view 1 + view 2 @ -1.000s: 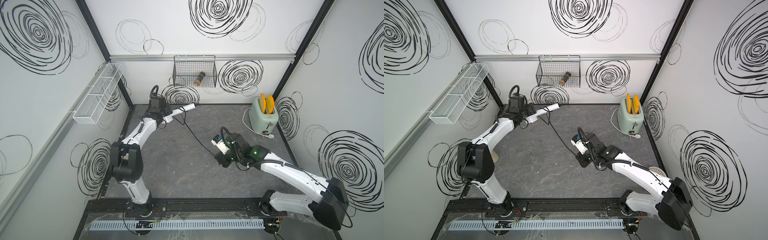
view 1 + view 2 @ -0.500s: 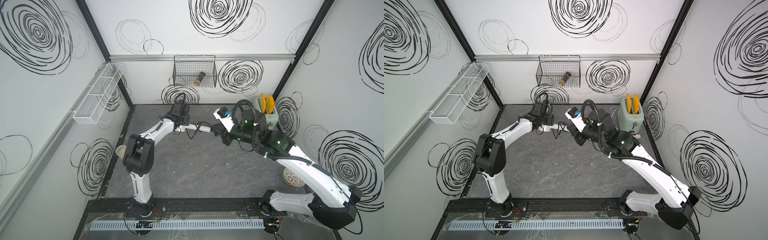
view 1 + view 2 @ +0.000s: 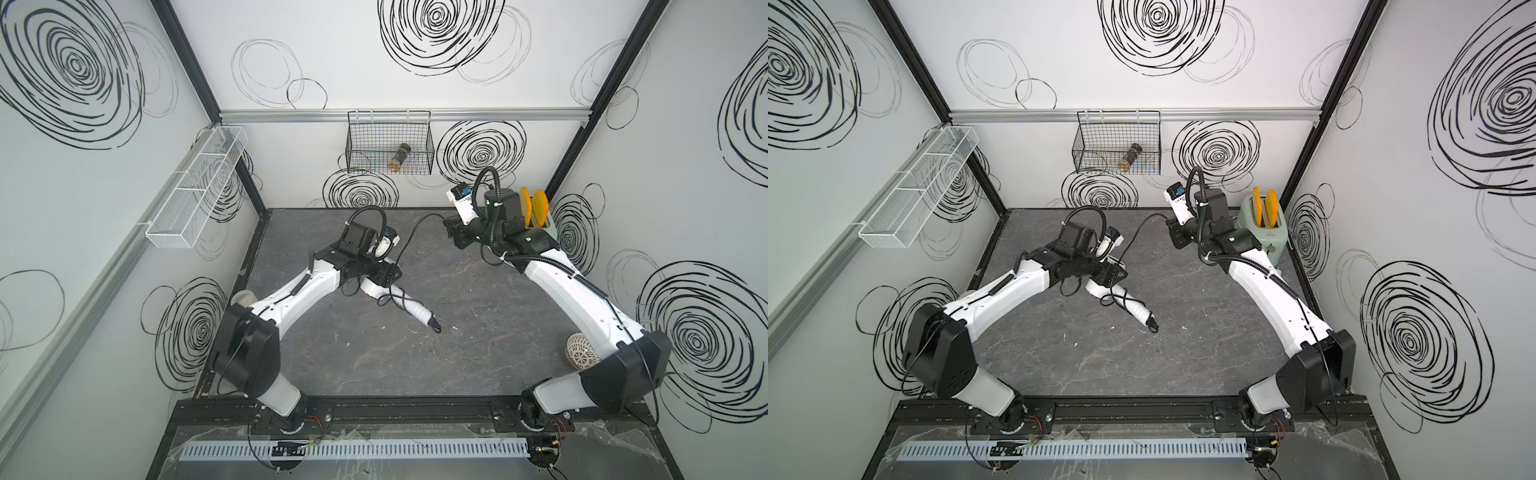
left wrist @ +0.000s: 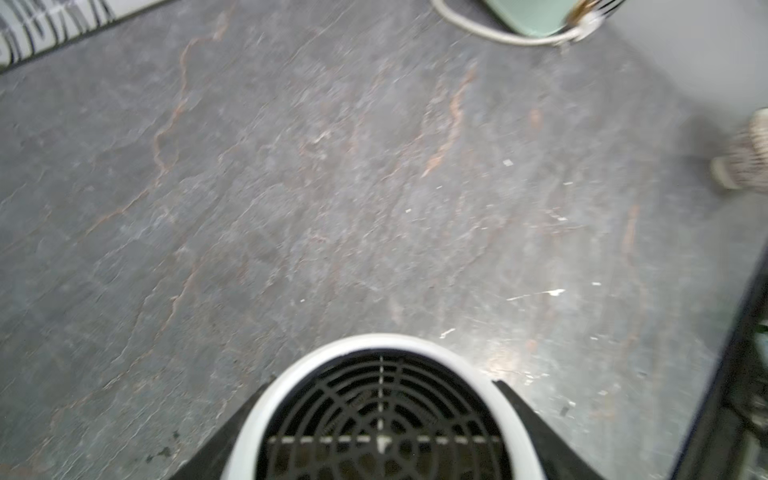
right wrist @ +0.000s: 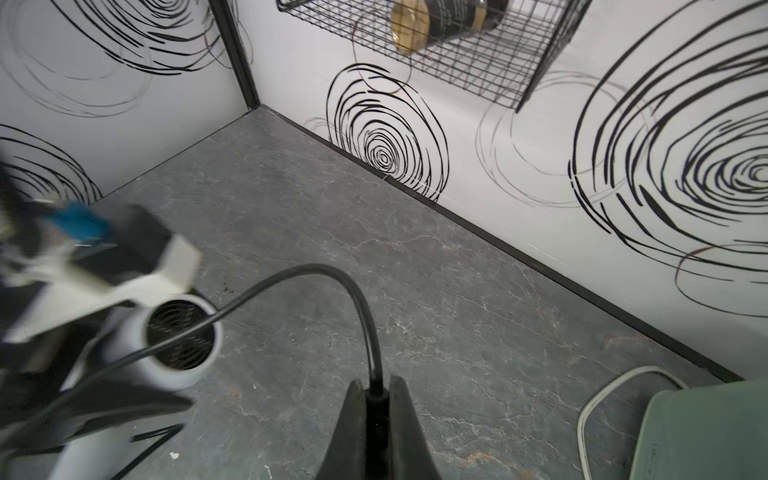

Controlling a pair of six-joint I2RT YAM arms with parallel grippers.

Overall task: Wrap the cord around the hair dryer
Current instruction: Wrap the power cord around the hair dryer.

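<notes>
The white hair dryer (image 3: 411, 306) hangs over the middle of the table, its handle pointing to the front right in both top views (image 3: 1130, 304). My left gripper (image 3: 376, 280) is shut on the dryer's head; the left wrist view shows the rear grille (image 4: 382, 415) between the black fingers (image 4: 536, 432). The black cord (image 3: 415, 226) leaves the handle end, crosses the handle and arcs up to my right gripper (image 3: 451, 232). That gripper (image 5: 376, 399) is shut on the cord (image 5: 357, 299) at the back right.
A mint-green toaster (image 3: 1266, 232) with yellow slices stands right behind the right wrist, its white cable (image 5: 602, 399) on the table. A wire basket (image 3: 390, 145) with a bottle hangs on the back wall. A white mesh shelf (image 3: 195, 187) is on the left wall, and a perforated ball (image 3: 579, 351) by the right arm.
The left arm has carried the dryer from the back left corner toward the table's middle. The right gripper has swung with the cord from the middle to the back right, by the toaster.
</notes>
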